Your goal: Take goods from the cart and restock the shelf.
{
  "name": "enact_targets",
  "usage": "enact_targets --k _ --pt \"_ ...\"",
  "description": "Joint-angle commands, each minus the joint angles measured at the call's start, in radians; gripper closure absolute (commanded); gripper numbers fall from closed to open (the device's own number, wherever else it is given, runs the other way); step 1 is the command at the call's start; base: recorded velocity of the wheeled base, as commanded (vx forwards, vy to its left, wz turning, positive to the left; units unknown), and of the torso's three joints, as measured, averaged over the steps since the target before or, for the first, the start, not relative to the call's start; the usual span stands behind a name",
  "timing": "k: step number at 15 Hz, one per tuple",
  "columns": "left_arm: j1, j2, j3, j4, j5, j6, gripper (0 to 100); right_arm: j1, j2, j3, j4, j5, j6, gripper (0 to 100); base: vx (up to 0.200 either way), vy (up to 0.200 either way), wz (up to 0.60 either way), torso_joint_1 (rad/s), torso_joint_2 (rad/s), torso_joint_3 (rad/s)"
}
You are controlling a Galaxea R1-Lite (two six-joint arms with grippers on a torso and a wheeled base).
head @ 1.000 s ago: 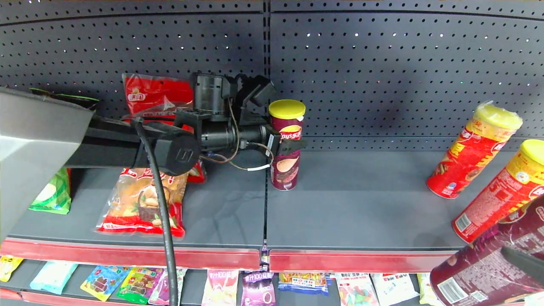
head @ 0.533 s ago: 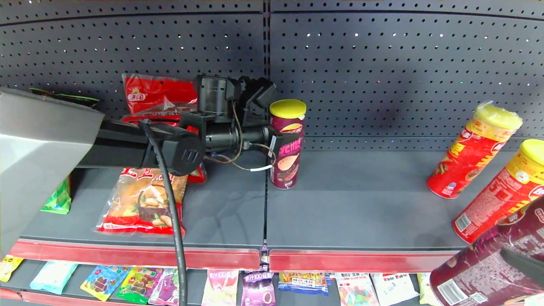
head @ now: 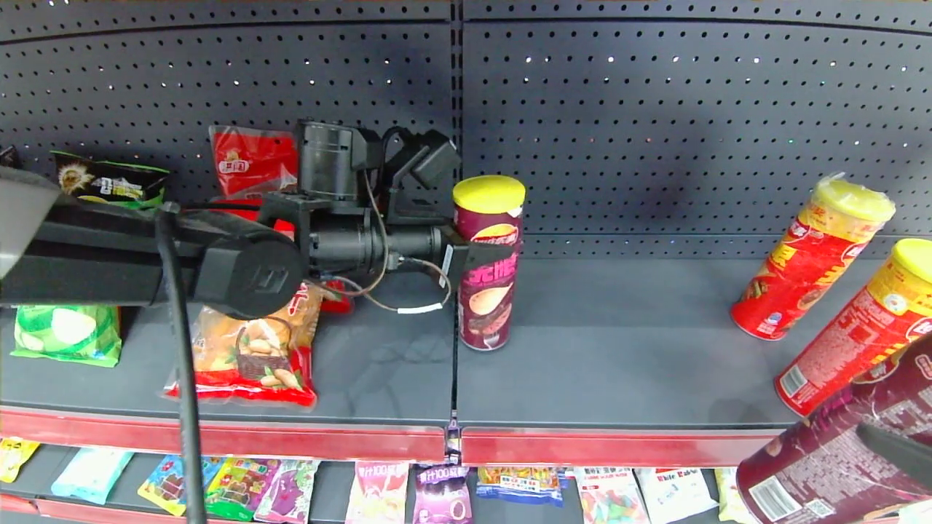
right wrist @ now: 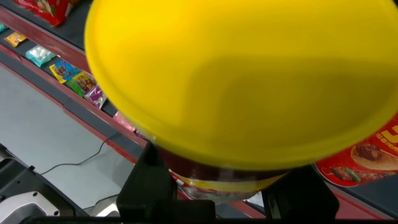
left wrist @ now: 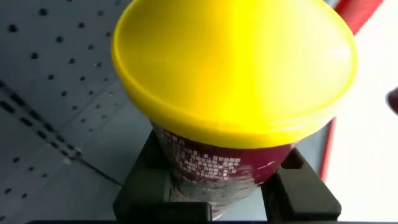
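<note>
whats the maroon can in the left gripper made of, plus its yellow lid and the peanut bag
Maroon can: probably a cardboard tube under a glossy printed wrap; straight walls, light sheen. Yellow lid: looks like smooth satin plastic with a moulded rim. Peanut bag: thin glossy plastic film, creased, partly clear with nuts showing through.

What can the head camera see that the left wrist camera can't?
Only the head view shows the peanut bag, the green bag and two red cans at the right. Only the left wrist view shows both fingers of the left tool, one each side of the purple can. Both show that can, its yellow lid and the dotted back wall.
</note>
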Motion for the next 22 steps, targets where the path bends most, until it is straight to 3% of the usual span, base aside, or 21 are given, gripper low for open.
enact_targets --k 1,8,13,16,22 --pt "-0.035 -0.099 0.116 -0.006 -0.013 0.001 100 0.0 0.001 -0.002 -0.001 0.001 0.0 100 0.0 0.0 0.0 0.0 0.0 0.0" --pt "-0.089 -0.099 0.171 -0.007 -0.011 0.0 100 0.002 0.003 -0.003 -0.004 0.001 0.0 100 0.0 0.0 0.0 0.0 0.0 0.0" --pt "-0.089 -0.107 0.213 -0.041 -0.013 -0.005 100 0.002 0.006 -0.003 -0.004 0.002 0.0 100 0.0 0.0 0.0 0.0 0.0 0.0" --pt "-0.098 -0.124 0.222 -0.041 -0.013 -0.031 100 0.002 0.007 -0.003 -0.004 0.002 -0.002 100 0.0 0.0 0.0 0.0 0.0 0.0" --pt "-0.109 -0.142 0.272 -0.044 -0.019 -0.023 100 0.002 0.014 -0.014 -0.005 0.002 0.0 100 0.0 0.0 0.0 0.0 0.0 0.0"
